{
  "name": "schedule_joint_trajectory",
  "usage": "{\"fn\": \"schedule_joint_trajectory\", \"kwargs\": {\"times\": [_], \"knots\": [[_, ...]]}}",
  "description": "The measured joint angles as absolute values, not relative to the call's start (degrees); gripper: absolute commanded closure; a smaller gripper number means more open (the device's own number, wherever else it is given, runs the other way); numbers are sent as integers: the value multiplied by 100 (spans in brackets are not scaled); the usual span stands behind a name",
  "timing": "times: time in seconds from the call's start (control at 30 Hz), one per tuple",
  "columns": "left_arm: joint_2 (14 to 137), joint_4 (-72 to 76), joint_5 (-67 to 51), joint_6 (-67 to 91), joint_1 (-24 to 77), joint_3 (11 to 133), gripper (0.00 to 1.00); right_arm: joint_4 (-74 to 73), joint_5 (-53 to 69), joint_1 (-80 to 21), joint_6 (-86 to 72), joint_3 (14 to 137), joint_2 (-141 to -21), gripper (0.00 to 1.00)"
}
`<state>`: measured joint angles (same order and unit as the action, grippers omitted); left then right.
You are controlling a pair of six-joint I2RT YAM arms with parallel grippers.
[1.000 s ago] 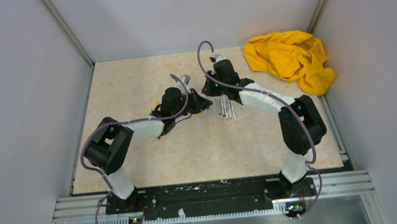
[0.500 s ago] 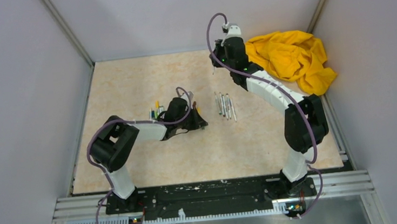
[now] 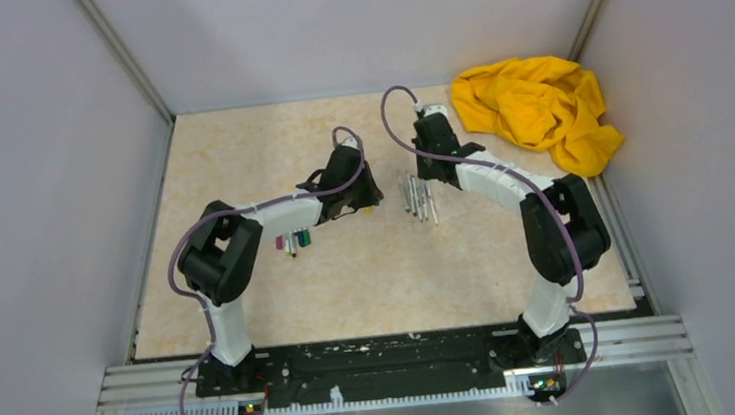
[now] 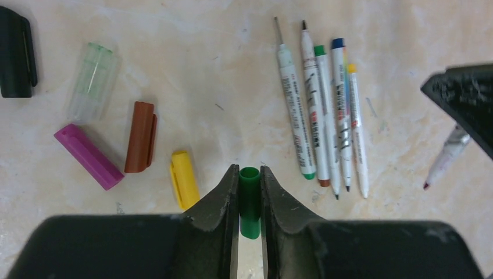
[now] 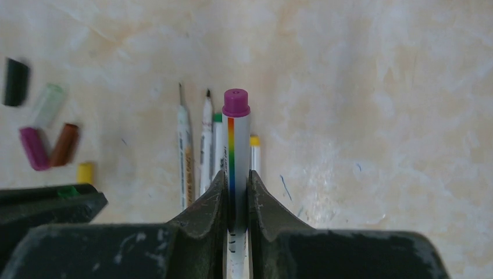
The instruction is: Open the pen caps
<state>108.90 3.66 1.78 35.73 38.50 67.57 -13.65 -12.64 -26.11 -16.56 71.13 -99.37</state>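
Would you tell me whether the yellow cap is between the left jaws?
No, the green cap sits between the left jaws; the yellow cap lies loose beside them.

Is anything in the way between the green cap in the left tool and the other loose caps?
Nothing visible. The green cap sits in the left tool, and only bare table separates it from the yellow cap, the nearest loose one.

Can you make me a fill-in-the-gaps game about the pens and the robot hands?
The left gripper pinches a ___ cap.
The right gripper holds a pen with a ___ end.
The cloth in the corner is ___.
The row of loose pens counts ___.
Missing words: green, purple, yellow, five.
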Motion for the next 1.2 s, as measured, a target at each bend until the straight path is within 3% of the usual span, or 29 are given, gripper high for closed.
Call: {"fn": "schedule_joint_trajectory", "kwargs": {"times": [0.23,0.53,1.0,1.2], "knots": [[11421,-307,589,3452,3848,7231,63,-1610,-1280,-2578,-1660,6722,-9937,100],[11520,-539,851,3395,3811,7443,55,-1640,-1310,-2534,-1667,6718,-10014,100],[10833,-180,888,3483,3750,7140,28,-1706,-1356,-2381,-1667,6630,-10370,77],[10186,276,899,3577,3695,6700,26,-1680,-1236,-2329,-1673,6510,-10455,71]]}}
